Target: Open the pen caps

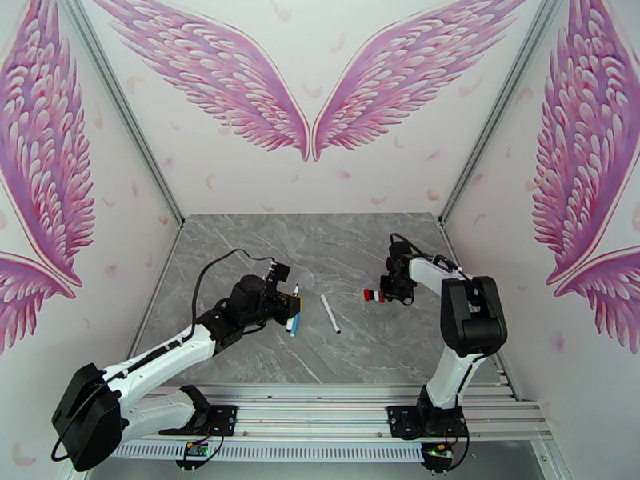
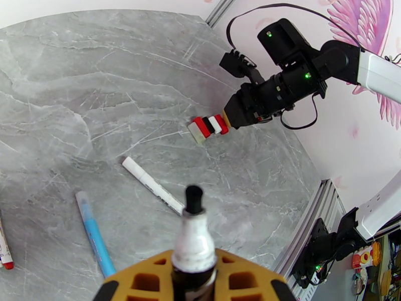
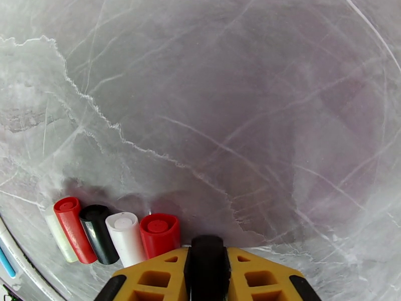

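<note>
Right gripper [image 3: 206,257] is closed narrowly on a black cap [image 3: 207,246], long axis in line with the fingers. Row of pen caps [image 3: 123,237] lies touching, immediately left. Left gripper [image 2: 194,262], mid-table left, clamps an uncapped pen [image 2: 193,232].

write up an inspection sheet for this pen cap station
surface: grey marbled table, no spills seen
job's things: five loose caps in a row, side by side; white pen, blue pen and red-ended pen lying flat
clutter: nothing seen
grippers: left gripper shut on an uncapped black-tipped pen; right gripper has a black cap between its fingers, beside the row
cables: black cable loops over the left arm; another at the right wrist
surroundings: pink wing-print walls; metal rail at the near edge
</note>
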### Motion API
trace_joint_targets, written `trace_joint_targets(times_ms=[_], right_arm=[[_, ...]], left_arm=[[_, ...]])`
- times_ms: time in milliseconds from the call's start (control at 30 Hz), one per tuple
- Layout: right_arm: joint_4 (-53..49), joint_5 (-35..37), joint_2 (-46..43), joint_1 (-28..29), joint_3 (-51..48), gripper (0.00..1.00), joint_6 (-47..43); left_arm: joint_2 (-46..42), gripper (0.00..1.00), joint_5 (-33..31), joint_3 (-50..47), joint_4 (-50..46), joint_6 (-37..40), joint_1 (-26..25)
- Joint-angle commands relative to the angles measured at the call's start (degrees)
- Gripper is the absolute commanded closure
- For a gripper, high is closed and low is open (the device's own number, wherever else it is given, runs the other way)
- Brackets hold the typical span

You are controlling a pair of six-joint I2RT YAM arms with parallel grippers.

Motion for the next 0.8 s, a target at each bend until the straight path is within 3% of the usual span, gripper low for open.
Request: trace_joint_targets(times_ms=[0,500,767], right_arm=[[1.26,0.94,1.25,-0.56,1.46,0.73,-0.55],[2.07,-0.33,-0.59,-0.54,0.85,0.79,0.48],[2.37,-2.12,-1.19,-0.55,0.68,0.77,0.94]], left_arm=[[0.58,1.0,0.21,-0.55,0.44,-0.09,0.29],[1.72,1.0,1.03,-0.17,0.81,-0.42,0.29],[2.15,1.0,1.09,-0.61,1.34,-0.7,0.2]])
